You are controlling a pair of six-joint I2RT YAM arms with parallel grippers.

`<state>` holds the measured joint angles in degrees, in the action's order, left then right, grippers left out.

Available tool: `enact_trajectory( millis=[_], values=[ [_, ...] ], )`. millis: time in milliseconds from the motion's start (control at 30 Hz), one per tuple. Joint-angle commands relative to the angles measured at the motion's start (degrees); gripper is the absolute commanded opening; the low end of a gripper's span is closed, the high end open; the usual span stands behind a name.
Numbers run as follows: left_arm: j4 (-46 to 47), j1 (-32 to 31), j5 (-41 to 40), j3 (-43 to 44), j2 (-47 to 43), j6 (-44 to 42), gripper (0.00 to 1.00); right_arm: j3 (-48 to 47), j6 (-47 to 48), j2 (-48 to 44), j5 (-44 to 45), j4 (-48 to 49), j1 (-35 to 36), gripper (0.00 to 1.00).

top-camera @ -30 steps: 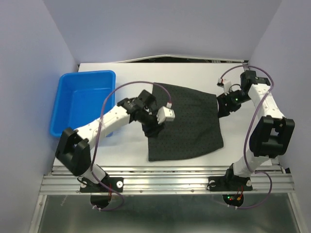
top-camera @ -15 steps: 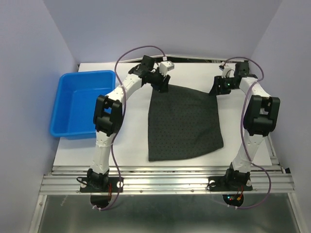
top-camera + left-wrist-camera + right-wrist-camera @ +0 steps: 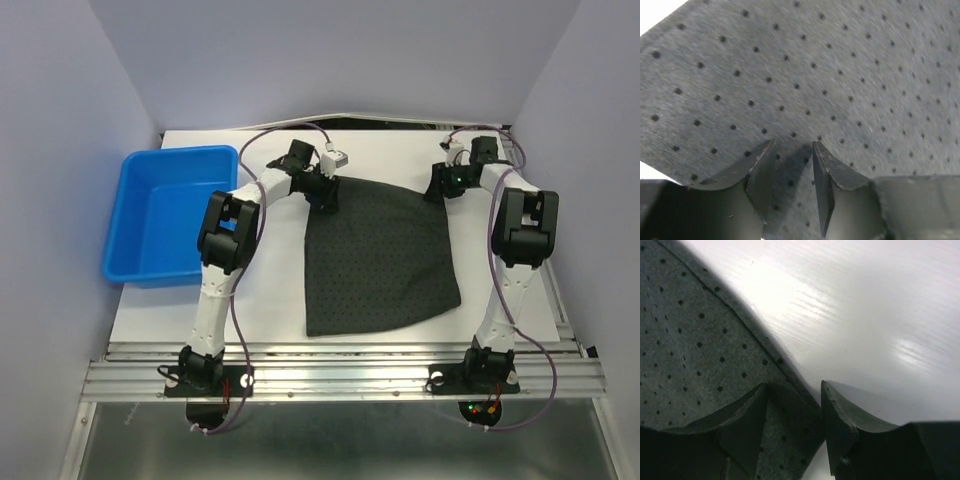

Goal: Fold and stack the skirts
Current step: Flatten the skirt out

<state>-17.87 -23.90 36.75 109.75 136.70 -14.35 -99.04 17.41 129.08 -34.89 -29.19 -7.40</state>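
Skirt (image 3: 695, 340) edge inside right pincer (image 3: 795, 386) — wrist view only

Blue tub (image 3: 166, 216) — left side, white table (image 3: 268, 292)

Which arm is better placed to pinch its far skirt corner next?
Right, marginally: the left hand has both fingers over the skirt; the right hand straddles its edge, one finger over table.

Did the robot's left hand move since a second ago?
Yes. The left hand moved toward the back, from level with the blue tub's near end to the skirt's far left corner.
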Motion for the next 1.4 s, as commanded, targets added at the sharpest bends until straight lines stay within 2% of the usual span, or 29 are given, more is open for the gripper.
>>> enact_trajectory(
  millis=[0,167,300,367,433,567,667,700,833,967,1200,1367],
  values=[
    [-3.48,-0.18,-1.15,-11.03,-7.14,-2.34,0.44,7.97,4.91,-2.59,3.69,1.59,1.86,0.52],
    [-6.82,-0.09,-2.03,-25.96,-15.93,-7.43,0.41,17.99,8.34,-9.10,2.73,1.42,2.91,0.49],
    [-9.63,0.17,-3.09,-29.34,-20.95,-11.83,0.42,20.81,10.71,-13.05,0.36,-2.35,2.92,0.40],
    [-11.83,0.87,-2.65,-27.06,-22.01,-13.77,0.45,21.09,11.94,-14.20,-0.44,-4.29,2.92,0.41],
    [-15.43,1.66,-2.12,-20.92,-21.40,-16.75,0.49,19.69,12.30,-14.82,-0.61,-5.70,2.92,0.46],
    [-19.30,2.45,-3.26,-8.88,-17.02,-19.31,0.54,14.25,11.16,-12.72,0.00,-7.46,2.92,0.59],
    [-22.73,2.72,-4.06,2.53,-11.75,-20.63,0.54,8.46,11.15,-9.73,0.09,-8.86,2.92,0.60],
    [-23.26,2.72,-4.49,3.87,-10.77,-20.54,0.54,6.95,11.33,-8.85,0.09,-9.56,2.92,0.60],
    [-22.74,2.89,-5.20,6.17,-7.42,-20.46,0.55,1.76,14.40,-5.33,-0.26,-12.81,2.92,0.60],
    [-21.95,3.07,-6.34,6.09,-4.88,-20.81,0.55,-2.38,21.16,-1.64,-1.66,-20.62,2.92,0.60],
    [-21.86,3.16,-8.97,5.56,-2.32,-22.12,0.57,-0.01,26.97,-1.20,-0.18,-23.90,4.14,0.59],
    [-22.21,3.16,-10.73,5.47,-1.71,-23.26,0.51,-0.09,27.68,-0.41,0.97,-24.16,4.15,0.50]
  ],
)
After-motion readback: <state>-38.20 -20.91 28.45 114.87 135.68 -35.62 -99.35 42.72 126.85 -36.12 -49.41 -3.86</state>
